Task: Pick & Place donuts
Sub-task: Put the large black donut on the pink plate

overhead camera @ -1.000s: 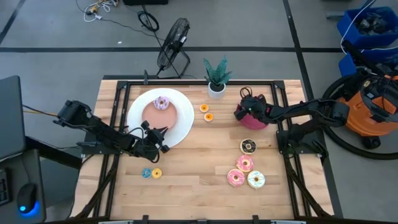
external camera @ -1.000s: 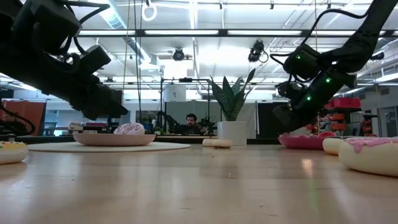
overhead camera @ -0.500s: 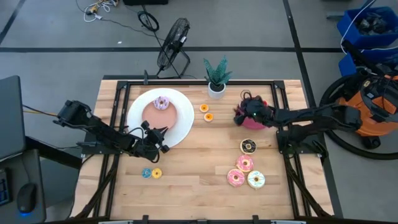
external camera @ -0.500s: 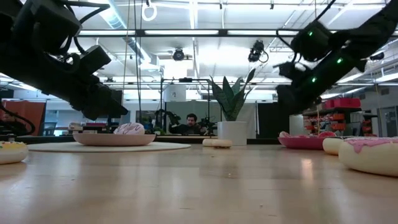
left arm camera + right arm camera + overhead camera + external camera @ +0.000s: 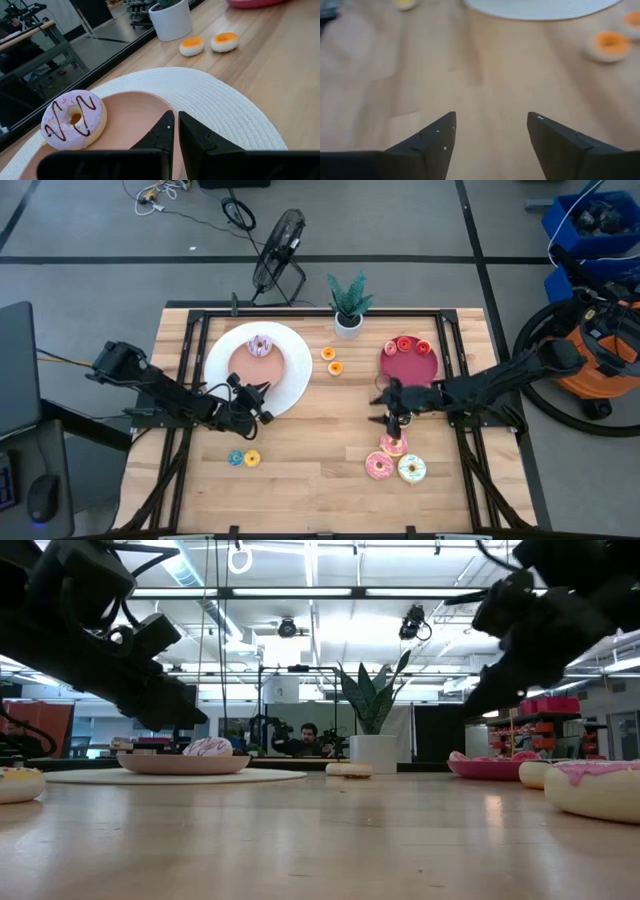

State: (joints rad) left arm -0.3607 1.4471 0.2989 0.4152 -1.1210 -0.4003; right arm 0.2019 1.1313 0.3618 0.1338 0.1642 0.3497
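A purple-frosted donut [image 5: 73, 119] lies flat on a pink dish [image 5: 262, 366] that sits on the big white plate [image 5: 292, 385]. My left gripper [image 5: 173, 120] is shut, just above the pink dish's near right rim. Three frosted donuts [image 5: 392, 445] lie flat on the table at the near right. Just beyond them my right gripper [image 5: 383, 408] hovers open, with nothing between its fingers [image 5: 440, 135]. Small red donuts [image 5: 404, 345] lie in the magenta dish [image 5: 409, 368]. Two orange ones [image 5: 335, 367] rest mid-table; a blue [image 5: 236, 458] and a yellow [image 5: 252, 458] lie near left.
A potted plant [image 5: 348, 320] stands at the table's far edge, with a black fan [image 5: 275, 250] on the floor behind it. An orange vacuum [image 5: 590, 350] stands off the table's right side. Bare wood lies between the plate and the near-right donuts.
My right gripper has swung away from the magenta dish toward the table's near edge, rising a little and turning. It now hangs over the spot just beyond the frosted donuts. The dish and its red donuts now show uncovered.
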